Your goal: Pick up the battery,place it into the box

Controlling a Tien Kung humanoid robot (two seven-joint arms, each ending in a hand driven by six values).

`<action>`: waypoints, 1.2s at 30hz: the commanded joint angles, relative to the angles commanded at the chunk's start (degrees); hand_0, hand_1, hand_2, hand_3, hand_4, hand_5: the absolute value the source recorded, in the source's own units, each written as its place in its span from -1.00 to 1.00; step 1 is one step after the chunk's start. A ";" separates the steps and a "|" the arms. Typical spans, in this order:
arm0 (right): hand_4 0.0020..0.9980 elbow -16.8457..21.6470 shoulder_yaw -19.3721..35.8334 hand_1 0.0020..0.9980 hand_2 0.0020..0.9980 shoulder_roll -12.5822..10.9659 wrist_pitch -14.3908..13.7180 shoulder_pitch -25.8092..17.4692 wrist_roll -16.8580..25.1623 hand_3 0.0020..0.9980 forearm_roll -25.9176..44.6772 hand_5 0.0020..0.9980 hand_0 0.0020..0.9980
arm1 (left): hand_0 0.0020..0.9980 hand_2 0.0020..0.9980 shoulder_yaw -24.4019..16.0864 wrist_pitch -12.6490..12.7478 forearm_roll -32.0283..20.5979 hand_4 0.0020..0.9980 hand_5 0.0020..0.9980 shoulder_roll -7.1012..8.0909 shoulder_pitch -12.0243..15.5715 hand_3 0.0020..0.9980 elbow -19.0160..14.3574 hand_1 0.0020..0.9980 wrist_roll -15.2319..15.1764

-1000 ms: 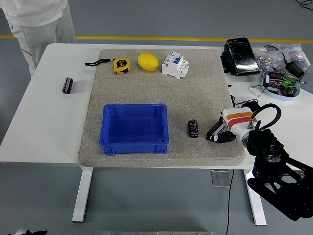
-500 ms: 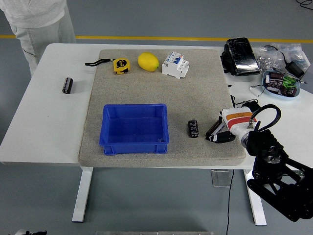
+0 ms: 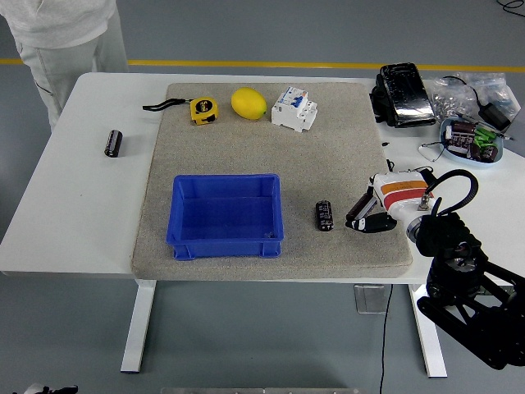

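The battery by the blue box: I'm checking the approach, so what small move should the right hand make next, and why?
Probably ease the right hand further left toward the battery. The battery lies on the mat between the hand and the blue box, untouched, and the hand hangs nearly closed just right of it with a gap between.

A small black cylindrical battery (image 3: 325,216) lies on its side on the grey mat, just right of the blue box (image 3: 226,216) (an open, empty rectangular bin), not touching it.
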 joint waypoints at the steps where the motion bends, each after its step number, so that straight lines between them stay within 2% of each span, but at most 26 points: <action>1: 1.00 0.18 0.06 -0.81 -0.18 -0.03 0.02 0.06 -0.03 0.02 0.00 0.14 -1.00 | 0.41 0.43 0.01 0.00 -0.02 0.21 -0.03 0.00 -0.01 0.19 0.00 0.35 0.00; 11: 1.00 6.47 -1.74 -0.81 -0.18 -0.21 -0.22 3.00 -0.62 0.02 1.77 0.12 -1.00 | 0.41 0.43 0.09 0.02 -0.17 0.21 -0.03 0.05 -0.02 0.19 0.04 0.35 -0.04; 18: 1.00 9.45 -4.78 -0.81 -0.18 2.21 -0.52 6.64 -0.80 0.02 3.52 0.09 -1.00 | 0.41 0.43 0.04 0.04 -0.20 0.21 -0.03 0.18 -0.06 0.19 0.03 0.35 0.00; 21: 1.00 9.17 -6.07 -0.81 -0.18 3.81 -1.04 7.96 -0.73 0.03 4.44 0.08 -1.00 | 0.41 0.43 0.00 0.06 -0.19 0.21 -0.03 0.22 -0.06 0.18 0.03 0.34 0.02; 30: 1.00 4.53 -12.07 -0.81 -0.17 9.71 -2.44 12.22 -0.34 0.03 7.65 0.08 -1.00 | 0.41 0.43 0.13 0.08 -0.29 0.21 -0.03 0.37 -0.23 0.19 -0.07 0.34 0.08; 36: 1.00 1.47 -15.33 -0.81 -0.14 12.34 -3.33 14.52 0.08 0.05 9.15 0.08 -1.00 | 0.40 0.43 0.34 0.07 -0.55 0.21 -0.03 0.39 -0.35 0.19 -0.15 0.34 0.01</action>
